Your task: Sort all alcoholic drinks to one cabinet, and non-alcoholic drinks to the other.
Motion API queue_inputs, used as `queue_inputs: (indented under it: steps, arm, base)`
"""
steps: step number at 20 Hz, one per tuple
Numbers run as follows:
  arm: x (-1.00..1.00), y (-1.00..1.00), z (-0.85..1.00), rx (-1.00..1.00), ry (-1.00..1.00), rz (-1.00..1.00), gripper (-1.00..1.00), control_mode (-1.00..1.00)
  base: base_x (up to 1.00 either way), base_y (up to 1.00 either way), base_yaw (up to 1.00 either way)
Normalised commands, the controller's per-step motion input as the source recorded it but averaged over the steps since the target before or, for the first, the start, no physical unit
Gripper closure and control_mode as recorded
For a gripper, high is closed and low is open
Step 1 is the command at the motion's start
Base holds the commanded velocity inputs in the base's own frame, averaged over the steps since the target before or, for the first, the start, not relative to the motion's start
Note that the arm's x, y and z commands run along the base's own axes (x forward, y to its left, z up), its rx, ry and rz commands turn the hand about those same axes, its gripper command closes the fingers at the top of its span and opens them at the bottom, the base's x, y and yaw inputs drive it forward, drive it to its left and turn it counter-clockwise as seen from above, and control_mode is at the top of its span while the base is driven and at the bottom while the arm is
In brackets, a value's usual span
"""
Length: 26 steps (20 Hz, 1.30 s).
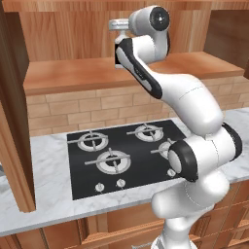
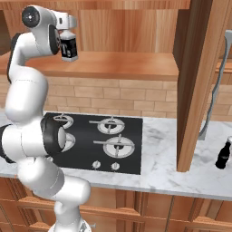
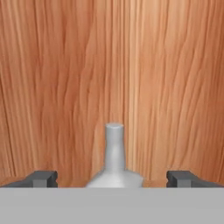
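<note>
Your hand stands spread wide and holds nothing; the square "T" bottle sits upright on the cabinet shelf between the fingers, its neck at six o'clock in the hand view. Likely rigid, slippery, breakable glass: grip the flat-sided body, never the neck.

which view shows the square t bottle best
The right base view: the square T bottle stands on the cabinet shelf with its black label facing the camera. The left base view leaves a sliver of it behind the arm. The hand view gives its neck between the open gripper.
</note>
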Motion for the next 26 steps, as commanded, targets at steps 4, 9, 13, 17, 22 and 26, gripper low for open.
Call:
queue_inputs:
  steps: [4, 9, 13, 17, 22, 26]
  arm:
    - [-0.68, -0.01, 0.0, 0.01, -0.05, 0.0, -1.0, -1.0]
    - [-0.77, -0.05, 0.0, 0.02, -0.02, 0.0, -1.0, -1.0]
    - [-0.82, -0.09, 0.0, 0.02, 0.0, -0.01, -1.0, -1.0]
    - [-0.78, -0.05, 0.01, 0.0, 0.0, -0.02, -1.0, -1.0]
    - [-0.72, -0.02, 0.02, 0.0, 0.0, -0.05, -1.0, -1.0]
    - [-0.74, -0.03, 0.0, 0.0, 0.0, -0.05, -1.0, -1.0]
  base:
    - [0.0, 0.0, 0.0]
    - [0.0, 0.0, 0.0]
    - [0.0, 0.0, 0.0]
    - [0.0, 0.0, 0.0]
    - [0.0, 0.0, 0.0]
    - [0.0, 0.0, 0.0]
